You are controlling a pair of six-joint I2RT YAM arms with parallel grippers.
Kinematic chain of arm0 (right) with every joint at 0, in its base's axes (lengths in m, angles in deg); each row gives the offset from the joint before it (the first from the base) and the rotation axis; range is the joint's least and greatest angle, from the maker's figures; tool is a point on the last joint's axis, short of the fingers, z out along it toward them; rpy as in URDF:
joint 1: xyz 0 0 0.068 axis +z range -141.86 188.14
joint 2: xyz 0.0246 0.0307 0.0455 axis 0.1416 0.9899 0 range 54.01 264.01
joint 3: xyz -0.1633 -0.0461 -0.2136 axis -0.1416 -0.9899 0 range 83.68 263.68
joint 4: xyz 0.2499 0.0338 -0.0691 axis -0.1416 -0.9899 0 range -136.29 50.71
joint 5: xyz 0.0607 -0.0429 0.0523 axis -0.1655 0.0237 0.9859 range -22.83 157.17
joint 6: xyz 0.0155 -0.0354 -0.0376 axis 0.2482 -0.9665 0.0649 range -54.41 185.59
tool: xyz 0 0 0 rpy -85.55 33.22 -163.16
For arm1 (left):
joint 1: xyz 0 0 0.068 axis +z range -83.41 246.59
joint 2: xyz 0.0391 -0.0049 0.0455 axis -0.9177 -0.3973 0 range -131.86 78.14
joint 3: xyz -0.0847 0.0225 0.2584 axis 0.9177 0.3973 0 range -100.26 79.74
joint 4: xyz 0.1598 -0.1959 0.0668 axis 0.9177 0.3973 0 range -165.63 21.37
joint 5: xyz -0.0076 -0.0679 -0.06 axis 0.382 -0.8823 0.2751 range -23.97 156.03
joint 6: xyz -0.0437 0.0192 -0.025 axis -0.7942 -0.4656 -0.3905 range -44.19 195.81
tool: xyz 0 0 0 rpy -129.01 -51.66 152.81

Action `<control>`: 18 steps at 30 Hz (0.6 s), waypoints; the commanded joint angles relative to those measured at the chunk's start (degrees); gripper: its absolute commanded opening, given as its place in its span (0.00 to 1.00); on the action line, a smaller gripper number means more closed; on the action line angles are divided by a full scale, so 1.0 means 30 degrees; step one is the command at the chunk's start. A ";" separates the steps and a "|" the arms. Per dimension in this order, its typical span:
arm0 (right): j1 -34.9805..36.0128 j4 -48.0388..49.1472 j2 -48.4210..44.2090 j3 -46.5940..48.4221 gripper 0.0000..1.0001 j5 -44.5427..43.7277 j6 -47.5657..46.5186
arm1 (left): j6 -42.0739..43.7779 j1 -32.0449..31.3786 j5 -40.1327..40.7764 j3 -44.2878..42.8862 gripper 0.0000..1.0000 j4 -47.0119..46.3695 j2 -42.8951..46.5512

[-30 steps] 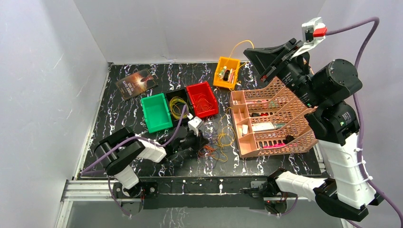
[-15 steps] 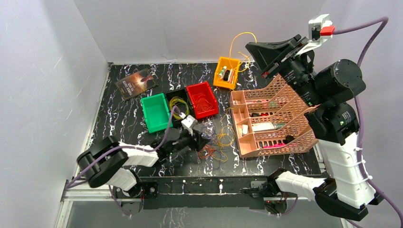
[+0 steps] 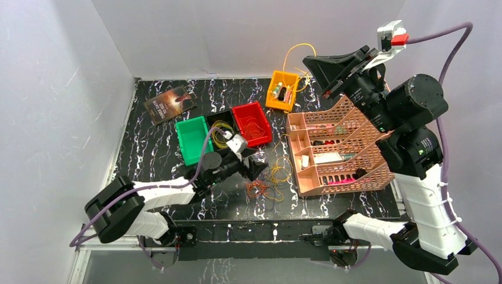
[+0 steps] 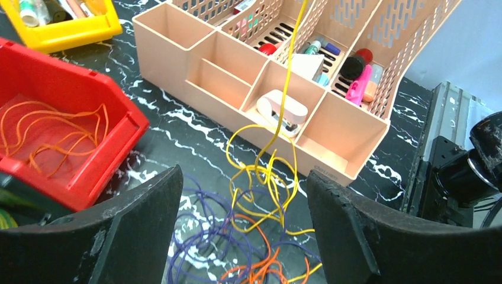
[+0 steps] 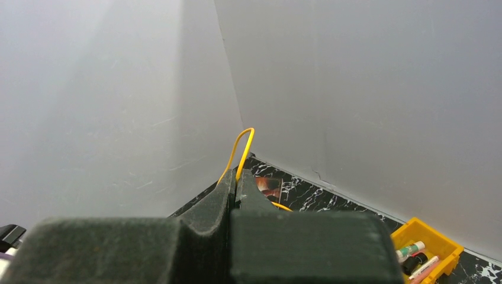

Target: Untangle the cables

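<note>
Pulling yellow cable (image 4: 288, 89) out: right fingers (image 5: 201, 216) clamped on it high over bench (image 3: 148, 148) far edge, left fingers (image 4: 136, 219) spread empty over tangle (image 3: 263, 188) mid near edge; next probably pin the rest while right lifts.

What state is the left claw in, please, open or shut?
Open: the left claw shows its fingers wide apart, cables visible between them.

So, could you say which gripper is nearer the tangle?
Left. The left gripper hangs open close over the tangle; the right gripper is high up, far off, shut on a yellow cable.
</note>
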 commanded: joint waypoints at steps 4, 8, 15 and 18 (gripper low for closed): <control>0.0057 0.0957 -0.0552 -0.0161 0.00 -0.0010 0.0450 | 0.0674 -0.0087 -0.1681 -0.2926 0.74 -0.1825 -0.3771; 0.0070 0.0833 -0.0690 -0.0091 0.00 0.0031 0.0606 | 0.0517 -0.0082 -0.1718 -0.4203 0.68 -0.2355 -0.5931; 0.0073 0.0556 -0.0934 -0.0121 0.00 -0.0208 0.0500 | -0.0304 -0.0082 -0.2023 -0.4513 0.08 -0.2408 -0.7628; 0.0051 0.0459 -0.1209 -0.0468 0.00 -0.0626 0.0299 | -0.0109 -0.0094 -0.1400 -0.4152 0.00 -0.1118 -0.6947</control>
